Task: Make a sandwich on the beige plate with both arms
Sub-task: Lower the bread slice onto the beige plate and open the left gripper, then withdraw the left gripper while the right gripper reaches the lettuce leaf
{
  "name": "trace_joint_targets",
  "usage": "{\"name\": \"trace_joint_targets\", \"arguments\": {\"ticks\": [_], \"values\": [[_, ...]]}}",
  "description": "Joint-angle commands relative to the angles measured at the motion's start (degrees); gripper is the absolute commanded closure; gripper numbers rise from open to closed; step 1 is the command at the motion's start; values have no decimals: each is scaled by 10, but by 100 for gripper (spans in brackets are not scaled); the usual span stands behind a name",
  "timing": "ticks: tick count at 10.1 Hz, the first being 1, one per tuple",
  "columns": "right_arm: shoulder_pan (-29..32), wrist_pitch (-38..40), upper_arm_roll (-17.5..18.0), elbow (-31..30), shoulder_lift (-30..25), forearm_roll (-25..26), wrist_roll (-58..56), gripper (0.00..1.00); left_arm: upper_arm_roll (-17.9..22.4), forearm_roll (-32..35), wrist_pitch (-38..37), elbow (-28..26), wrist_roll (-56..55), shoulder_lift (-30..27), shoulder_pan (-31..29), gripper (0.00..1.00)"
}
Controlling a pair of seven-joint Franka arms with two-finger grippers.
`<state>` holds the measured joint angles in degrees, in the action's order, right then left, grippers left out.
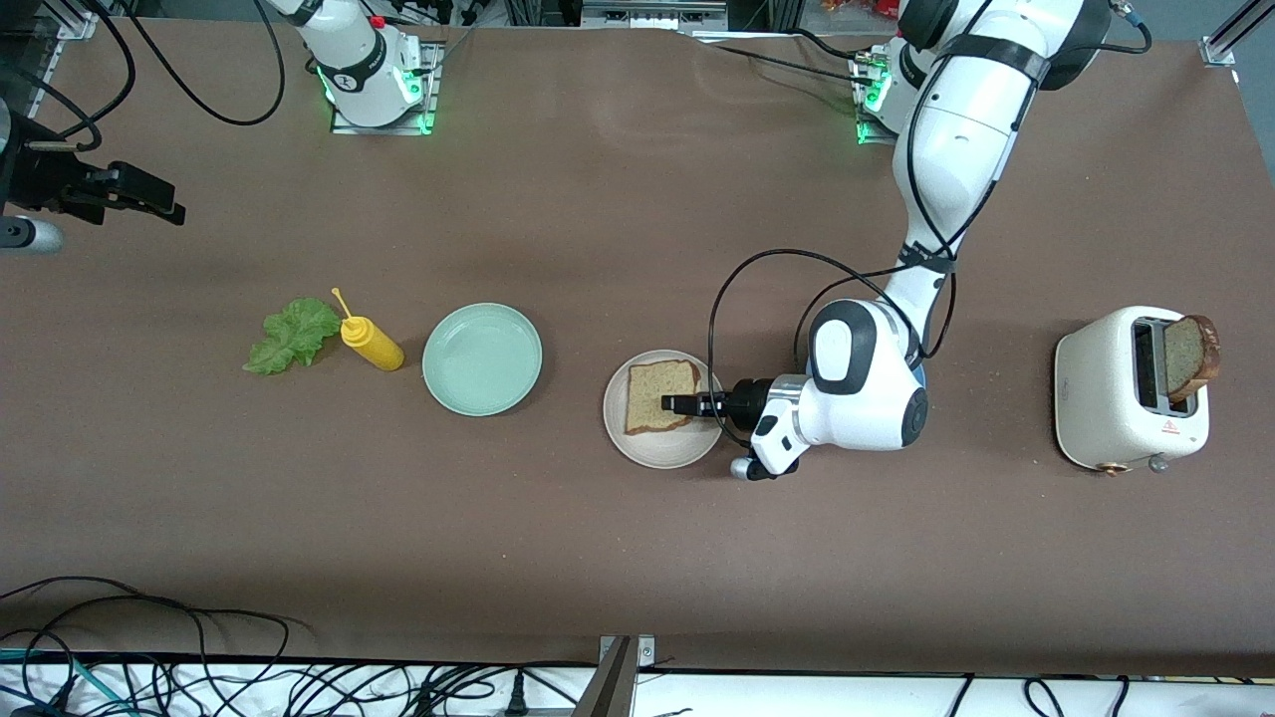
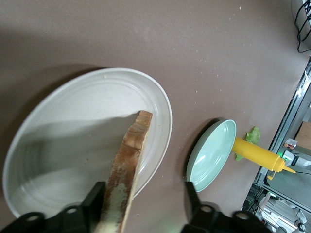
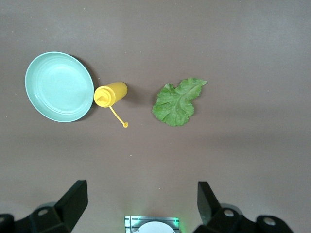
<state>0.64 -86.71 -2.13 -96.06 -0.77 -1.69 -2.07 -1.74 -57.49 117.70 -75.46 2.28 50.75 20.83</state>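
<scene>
A brown bread slice (image 1: 657,395) is at my left gripper's fingers, above the beige plate (image 1: 637,453). My left gripper (image 1: 669,402) is low over the plate's middle, open. In the left wrist view the slice's crust (image 2: 127,165) runs along one finger (image 2: 95,194), and the other finger (image 2: 190,191) stands well clear of it. A second bread slice (image 1: 1190,356) sticks up from the toaster (image 1: 1106,398). The green lettuce leaf (image 1: 294,334) lies toward the right arm's end. My right gripper (image 3: 141,185) waits open, high over the table, holding nothing.
A yellow squeeze bottle (image 1: 374,344) lies between the lettuce and a mint green plate (image 1: 482,358), which sits beside the beige plate. The left arm's cable (image 1: 757,269) loops above the table near the beige plate. Cables trail along the table's near edge.
</scene>
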Motion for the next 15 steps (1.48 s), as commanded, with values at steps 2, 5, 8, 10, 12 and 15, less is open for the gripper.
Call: {"name": "trace_joint_targets", "arguments": {"ticks": [2,5,8,10,12,15], "values": [[-1,7,4,12,15,39,-3,0,2,19,-6,15,14,0,-22,0],[3,6,0,14,53,37,-6,0,2,113,-36,15,11,-13,-44,0],[15,-1,-2,1,81,37,-4,0,2,177,-92,15,7,-32,-82,0],[17,-74,-13,-48,86,37,4,0,9,219,-136,11,1,-50,-101,0],[17,-161,-23,-120,84,41,4,0,9,314,-164,11,-2,-69,-113,0],[17,-320,-41,-245,85,44,3,0,14,408,-194,8,-2,-97,-130,0]]}}
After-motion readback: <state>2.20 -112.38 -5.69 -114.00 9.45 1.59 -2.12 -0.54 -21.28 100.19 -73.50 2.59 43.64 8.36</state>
